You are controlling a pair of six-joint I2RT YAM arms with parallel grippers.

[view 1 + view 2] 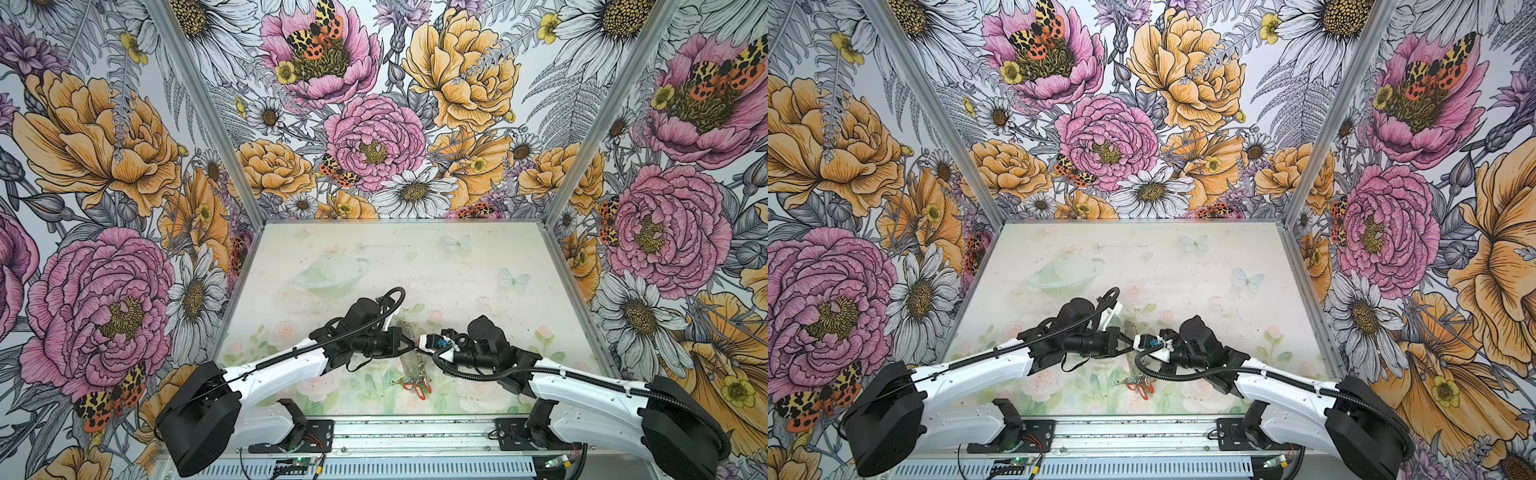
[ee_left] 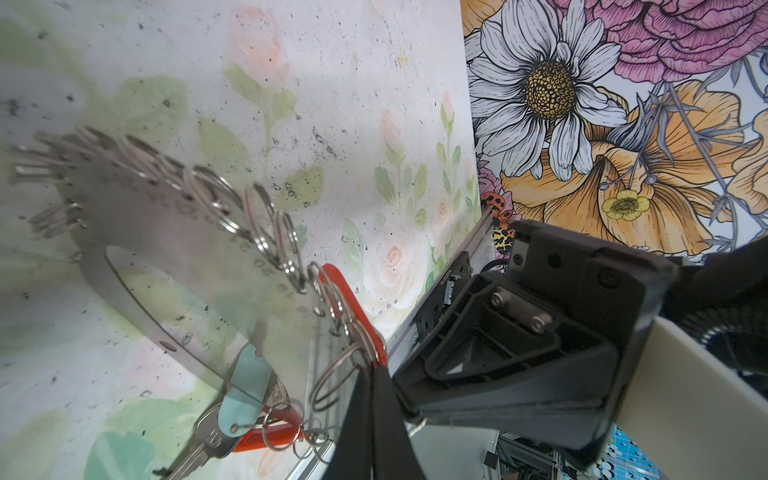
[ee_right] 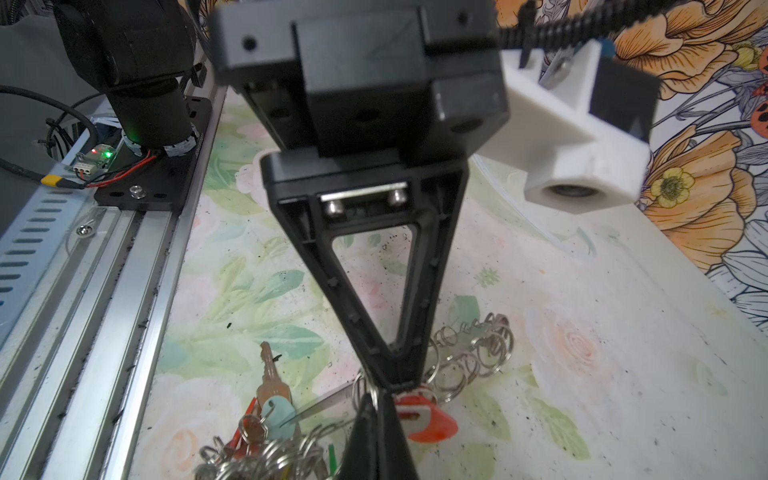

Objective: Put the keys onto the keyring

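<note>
Pinching tip to tip, the left gripper (image 2: 371, 386) and right gripper (image 3: 377, 409) are both closed at the red tag (image 3: 428, 422) and a ring (image 2: 332, 382); which holds what is unclear. In a top view, the keyring (image 1: 415, 363) lies beneath them, running from 12 to 6 o'clock, with spare keys (image 1: 417, 385) at 6. The tag may slip from so thin a pinch, or a pull may drag the keyring.

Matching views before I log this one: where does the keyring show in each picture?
Both top views: keyring in the lower middle of the frame.
Left wrist: keyring close up, flat face showing.
Right wrist: keyring edge-on, rings showing.
Shared landmark: bunch of tagged keys at its end.
</note>
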